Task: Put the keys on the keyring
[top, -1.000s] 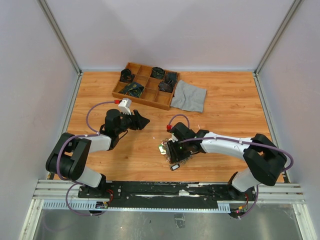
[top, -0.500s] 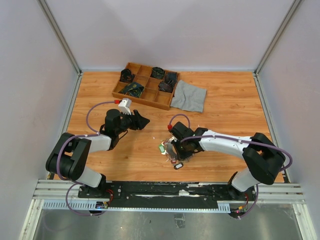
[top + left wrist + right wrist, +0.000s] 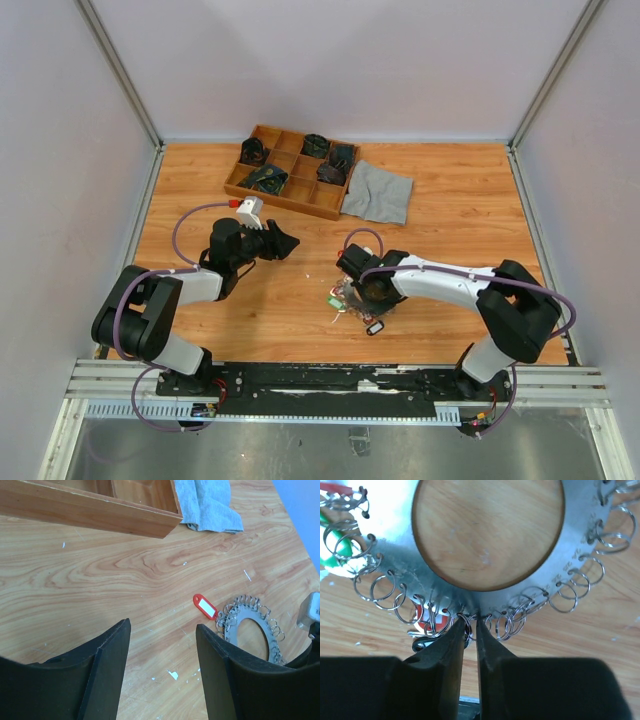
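Keyring (image 3: pixel 582 540) — a flat metal ring edged with small wire loops, lying on the wooden table (image 3: pixel 460 250) near its front middle, under the right gripper (image 3: pixel 470 625). The right jaws are nearly pressed together, pinching one loop at the ring's near rim. The left gripper (image 3: pixel 162 627) hangs spread wide, well apart to the left. A red key tag (image 3: pixel 205 606) lies just beside the ring — a green tag (image 3: pixel 335 300) at its left edge.

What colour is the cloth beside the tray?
The cloth is plain grey; the top view shows it best.
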